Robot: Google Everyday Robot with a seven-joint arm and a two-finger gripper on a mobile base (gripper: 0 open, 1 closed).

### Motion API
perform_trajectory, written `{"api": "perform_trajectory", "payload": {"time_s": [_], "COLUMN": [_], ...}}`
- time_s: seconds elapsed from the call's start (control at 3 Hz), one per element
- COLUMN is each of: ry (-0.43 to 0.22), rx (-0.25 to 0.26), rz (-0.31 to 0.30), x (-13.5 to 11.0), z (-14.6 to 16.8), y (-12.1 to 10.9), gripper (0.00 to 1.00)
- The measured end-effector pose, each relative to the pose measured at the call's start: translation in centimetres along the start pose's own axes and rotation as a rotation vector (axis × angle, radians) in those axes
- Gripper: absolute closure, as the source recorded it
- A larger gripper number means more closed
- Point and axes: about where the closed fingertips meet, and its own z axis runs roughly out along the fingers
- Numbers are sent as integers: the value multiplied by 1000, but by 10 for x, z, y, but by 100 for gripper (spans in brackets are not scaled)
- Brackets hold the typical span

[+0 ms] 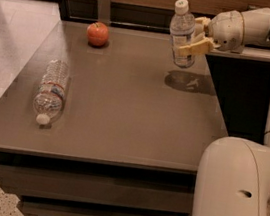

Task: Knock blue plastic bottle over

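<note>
Gripping one airborne bottle [181,40]: end effector [195,36]

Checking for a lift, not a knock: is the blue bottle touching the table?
Apart. Camera view: over the table at far right, the tool holds the blue bottle up, a shadow beneath.

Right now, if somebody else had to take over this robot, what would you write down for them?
Gripper: at the table's far right, fingers shut on the blue plastic bottle.
Bottle: held clear of the table, cap up and slightly tilted, its shadow on the surface below.
Others: a ribbed clear bottle lies on its side at the left; a red fruit sits at the back.
Done: bottle grasped.
Left: it is not yet lying on its side on the table.
</note>
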Motion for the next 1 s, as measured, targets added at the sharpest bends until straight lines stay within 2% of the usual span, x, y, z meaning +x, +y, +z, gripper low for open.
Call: {"api": "perform_trajectory", "payload": {"time_s": [0.67,1.0], "ry": [268,432], "rx": [-36,-69], "rz": [-190,-268], "x": [-12,-5], "z": [8,14], "y": [-8,-16], "gripper": [100,100]}}
